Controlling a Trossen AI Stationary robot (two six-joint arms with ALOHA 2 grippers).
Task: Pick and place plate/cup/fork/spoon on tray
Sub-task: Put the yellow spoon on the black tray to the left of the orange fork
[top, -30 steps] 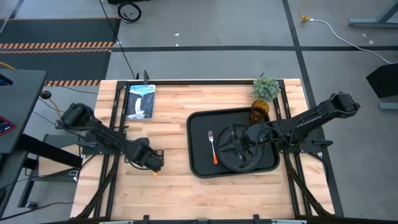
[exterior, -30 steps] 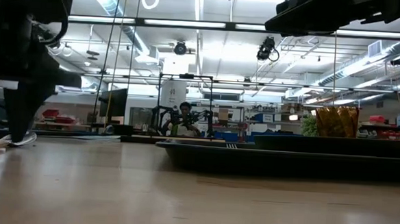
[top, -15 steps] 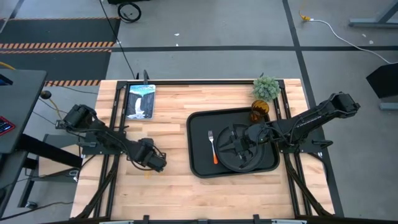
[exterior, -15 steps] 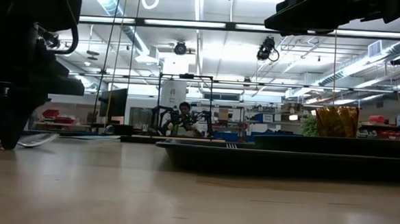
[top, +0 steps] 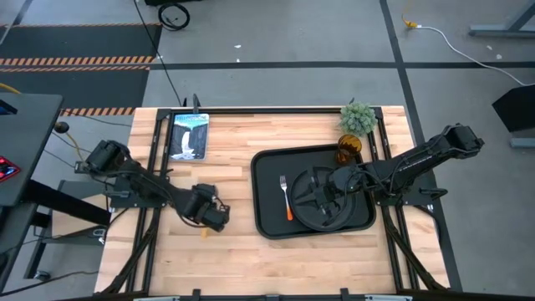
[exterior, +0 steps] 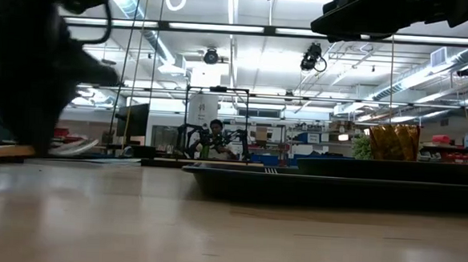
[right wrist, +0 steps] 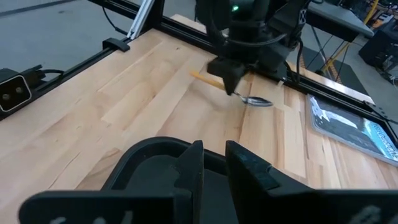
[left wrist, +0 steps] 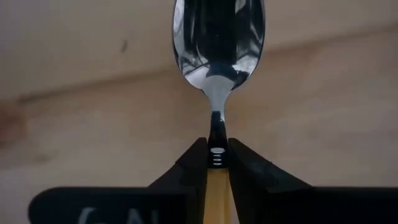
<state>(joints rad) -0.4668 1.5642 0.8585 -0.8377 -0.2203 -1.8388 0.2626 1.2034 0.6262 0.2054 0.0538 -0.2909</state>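
Note:
My left gripper is shut on the spoon, left of the tray. The spoon has a silver bowl and an orange handle. The round black plate lies in the tray. The fork lies beside the plate, on its left. The amber cup stands at the tray's far right corner. My right gripper hovers over the plate with a narrow gap between its fingers and nothing in it. My left gripper pinches the spoon's orange handle between its two fingers, at the end next to the metal neck. The fingers come slanting down from above and clamp the handle from either side. The bowl sticks out past the fingertips. The spoon looks just clear of the table.
A small green plant stands at the far edge behind the cup. A framed picture lies flat at the far left. Bare wood lies between my left gripper and the tray. A person shows far off in the room.
My left gripper has shut on the spoon's handle and carried it toward the table's right edge, nearer the tray. The spoon has come up a little off the wood.

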